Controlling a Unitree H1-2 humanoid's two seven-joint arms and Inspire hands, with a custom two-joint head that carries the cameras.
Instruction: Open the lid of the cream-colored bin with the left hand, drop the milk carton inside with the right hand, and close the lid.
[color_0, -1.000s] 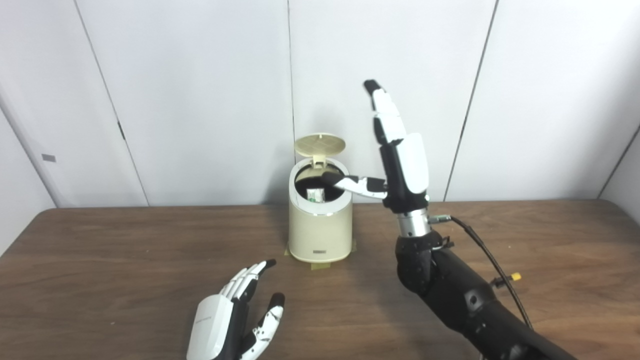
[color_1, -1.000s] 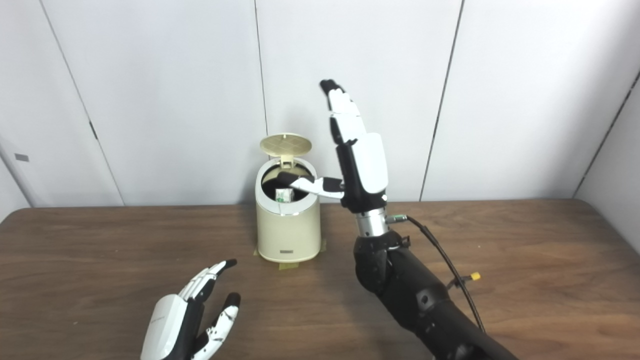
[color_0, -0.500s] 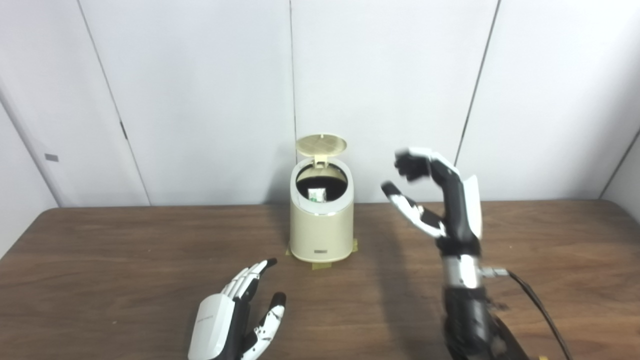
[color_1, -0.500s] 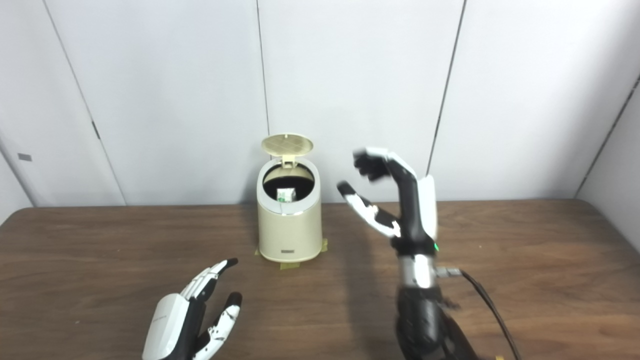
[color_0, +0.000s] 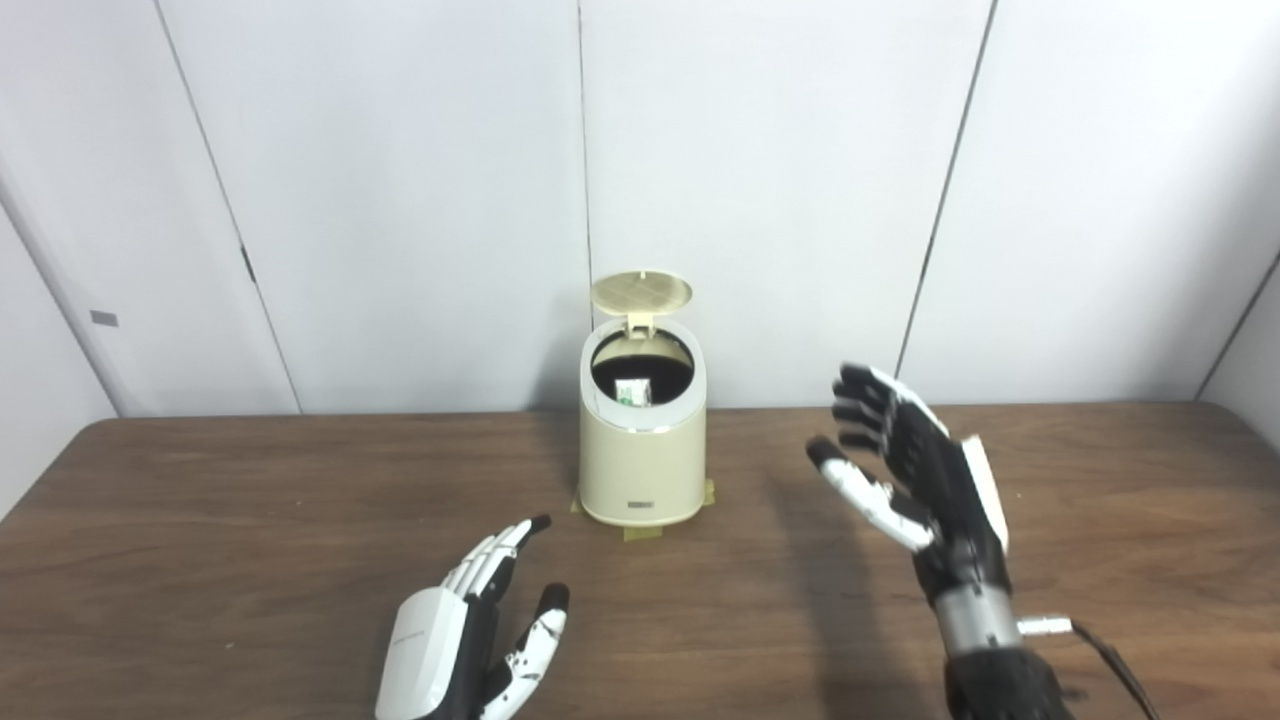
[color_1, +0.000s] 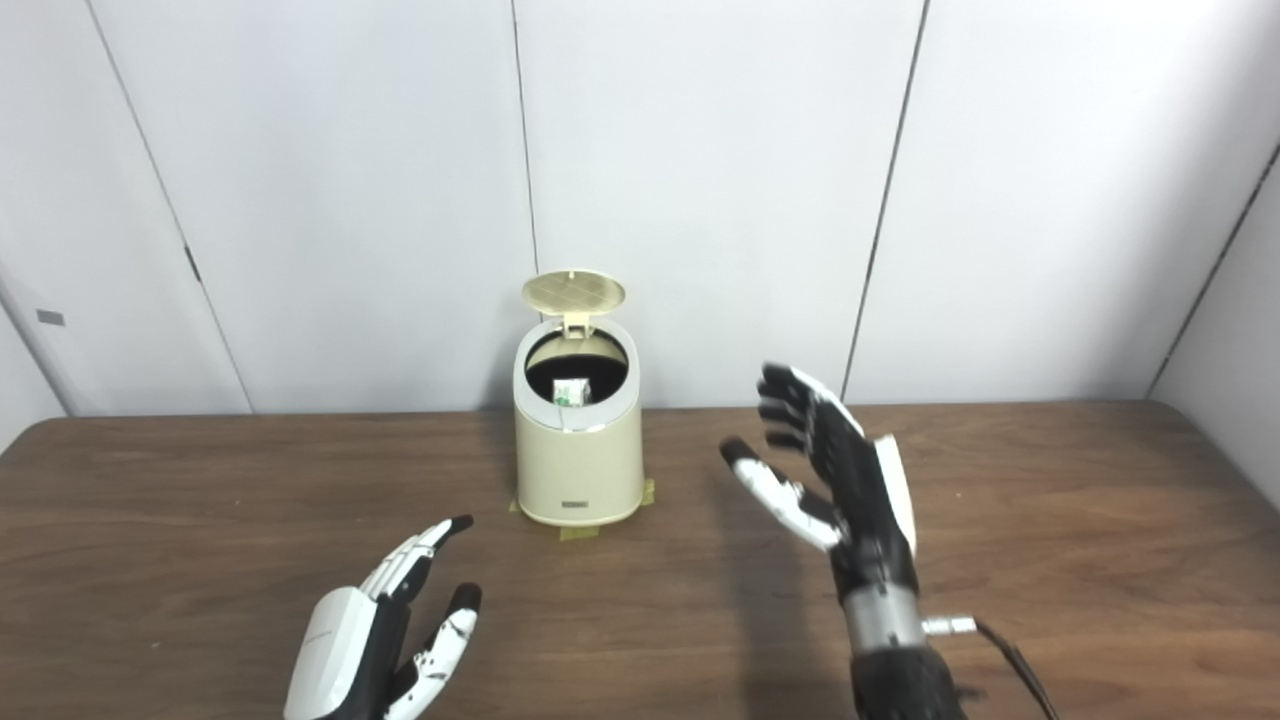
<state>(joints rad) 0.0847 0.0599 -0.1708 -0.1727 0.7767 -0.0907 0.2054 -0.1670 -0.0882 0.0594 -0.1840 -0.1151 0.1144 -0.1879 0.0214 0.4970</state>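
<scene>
The cream-colored bin stands at the back middle of the brown table, its round lid tipped up and open. The milk carton lies inside the dark opening; it also shows in the right eye view. My right hand is open and empty, held above the table to the right of the bin, palm toward it. My left hand is open and empty, low over the table's front, in front of and left of the bin.
Yellow tape pieces mark the bin's base. A white panelled wall stands right behind the table. A cable runs from the right wrist.
My right hand has drawn back from the bin's opening, dropped lower and come toward me, to the right. The carton stays in the bin. The left hand has not moved.
</scene>
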